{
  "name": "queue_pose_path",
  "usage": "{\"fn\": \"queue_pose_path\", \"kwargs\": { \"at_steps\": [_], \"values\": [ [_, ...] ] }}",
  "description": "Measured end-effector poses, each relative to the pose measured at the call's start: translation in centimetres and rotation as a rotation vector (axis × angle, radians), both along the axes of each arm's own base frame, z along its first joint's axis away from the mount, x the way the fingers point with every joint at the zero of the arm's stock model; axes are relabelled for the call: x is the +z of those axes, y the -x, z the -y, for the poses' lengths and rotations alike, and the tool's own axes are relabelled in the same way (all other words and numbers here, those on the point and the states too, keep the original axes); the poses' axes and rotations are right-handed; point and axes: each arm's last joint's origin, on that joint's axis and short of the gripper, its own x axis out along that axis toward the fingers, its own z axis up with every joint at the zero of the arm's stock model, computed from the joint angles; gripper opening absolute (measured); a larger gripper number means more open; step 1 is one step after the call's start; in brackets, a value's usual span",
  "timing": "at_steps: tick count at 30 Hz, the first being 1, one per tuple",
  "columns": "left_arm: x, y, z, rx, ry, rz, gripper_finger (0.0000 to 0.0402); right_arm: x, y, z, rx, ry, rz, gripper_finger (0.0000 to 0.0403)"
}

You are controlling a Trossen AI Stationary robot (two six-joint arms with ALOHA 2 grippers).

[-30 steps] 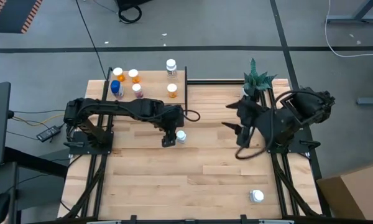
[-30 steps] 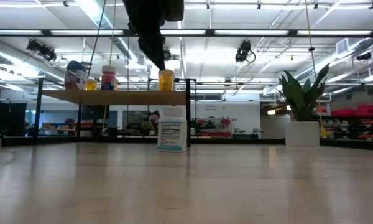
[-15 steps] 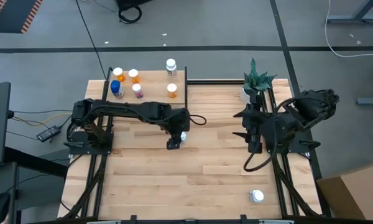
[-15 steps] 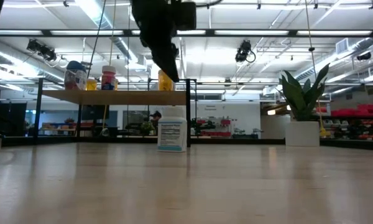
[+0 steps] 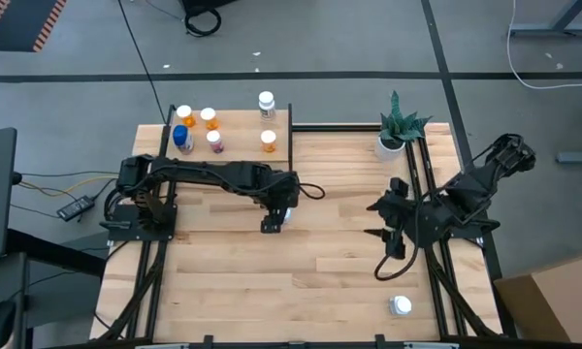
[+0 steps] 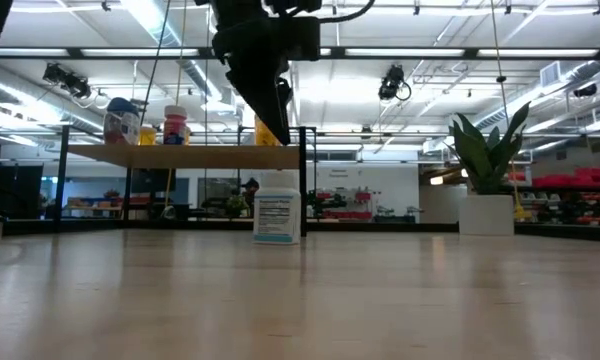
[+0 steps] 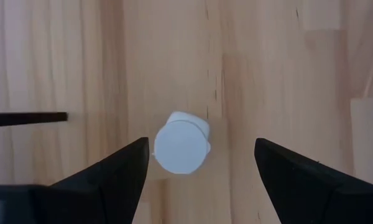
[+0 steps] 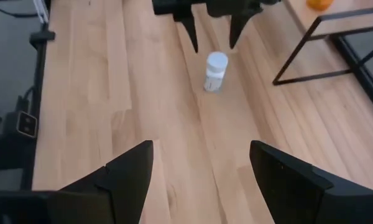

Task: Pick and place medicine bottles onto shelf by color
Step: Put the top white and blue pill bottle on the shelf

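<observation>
While the right gripper (image 5: 380, 221) waits open, well off, the left gripper (image 5: 275, 215) hangs open w/ the upright white-capped bottle (image 7: 181, 143) straight below, btwn its fingers (image 7: 105, 180), nearer one; left arm's closest.

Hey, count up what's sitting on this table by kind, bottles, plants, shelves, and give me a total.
Medicine bottles: 8 (6 on the shelf, 2 on the tabletop)
Potted plant: 1
Shelf: 1
Total: 10

Six bottles (image 5: 210, 117) on shelf (image 5: 235, 126)
</observation>
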Motion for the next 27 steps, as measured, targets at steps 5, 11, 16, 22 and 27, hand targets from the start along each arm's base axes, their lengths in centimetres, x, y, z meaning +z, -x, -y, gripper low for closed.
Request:
{"fn": "queue_pose_path", "kwargs": {
  "at_steps": [5, 11, 16, 22, 27],
  "values": [
    [-1.0, -0.4, -0.1, -0.020, -0.001, -0.033, 0.0298, -2.1, -0.3, -0.2, -0.009, 0.023, -0.035, 0.0276],
    [-2.3, -0.9, -0.3, -0.019, 0.015, -0.063, 0.0298, -4.0, -1.1, -0.7, -0.010, 0.026, -0.006, 0.0276],
    [-2.4, -1.1, -0.2, -0.027, 0.030, -0.052, 0.0298, -3.1, -1.6, -1.1, -0.008, -0.012, 0.086, 0.0276],
    [-2.8, -1.2, -0.6, -0.029, -0.020, -0.067, 0.0298, -2.3, -1.6, -0.9, -0.017, -0.013, 0.134, 0.0276],
    [-4.2, -1.4, -0.8, -0.025, -0.019, -0.132, 0.0298, -2.3, -1.6, -0.9, -0.030, -0.027, 0.137, 0.0276]
  ]
}}
